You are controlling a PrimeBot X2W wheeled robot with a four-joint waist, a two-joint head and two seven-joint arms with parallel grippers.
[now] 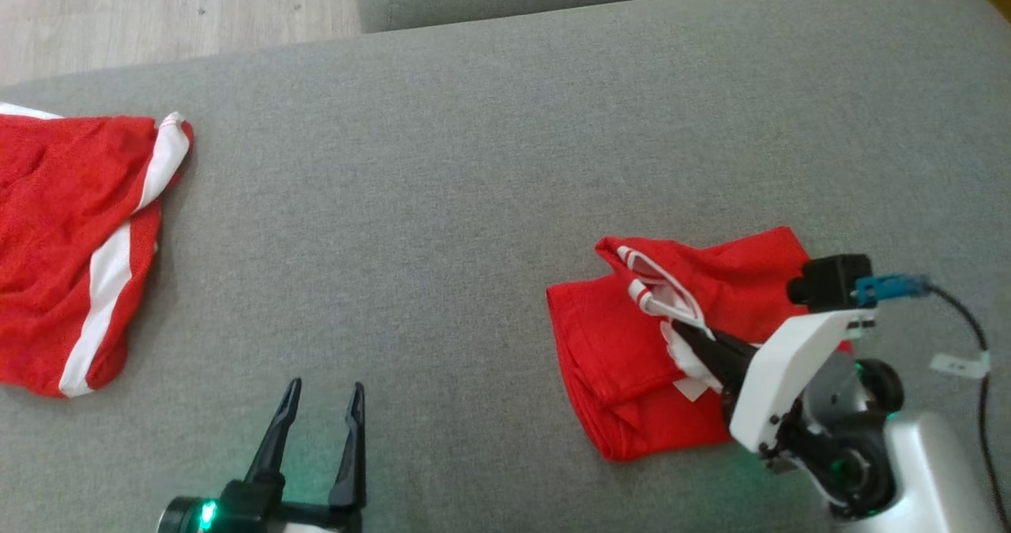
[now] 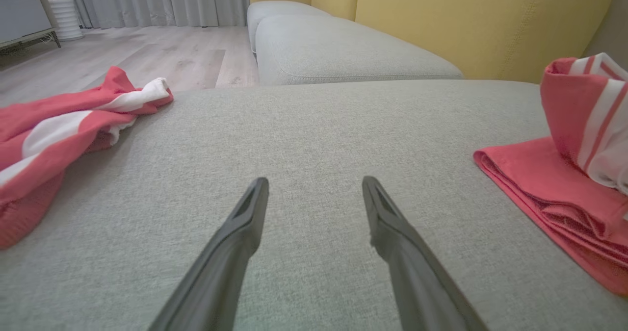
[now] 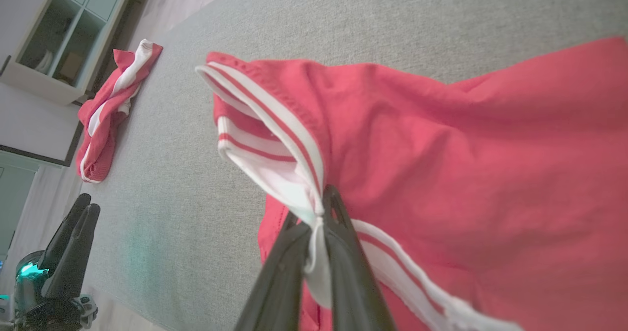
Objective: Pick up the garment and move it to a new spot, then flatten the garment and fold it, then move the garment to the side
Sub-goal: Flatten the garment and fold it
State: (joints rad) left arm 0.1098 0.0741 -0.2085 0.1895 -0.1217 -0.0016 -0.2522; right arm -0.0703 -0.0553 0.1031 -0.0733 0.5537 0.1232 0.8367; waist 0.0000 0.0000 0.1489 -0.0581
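Two dark fingers of the right gripper (image 3: 316, 208) are clamped on the white striped trim of the red garment (image 1: 608, 343), lifting that edge, with the arm slanting in over it. The garment lies folded on the right part of the grey sofa cushion (image 1: 442, 201). The left gripper (image 1: 322, 395) hovers near the cushion's front edge, jaws spread wide and holding nothing. A second red-and-white garment (image 1: 55, 241) lies crumpled at the cushion's left end.

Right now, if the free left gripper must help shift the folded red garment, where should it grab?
Probably the stacked folded edge of the folded red garment that faces the left gripper. Come from the robot's left, low along the cushion, one finger under: the layers lie flat there. The right gripper is shut on the white striped trim.
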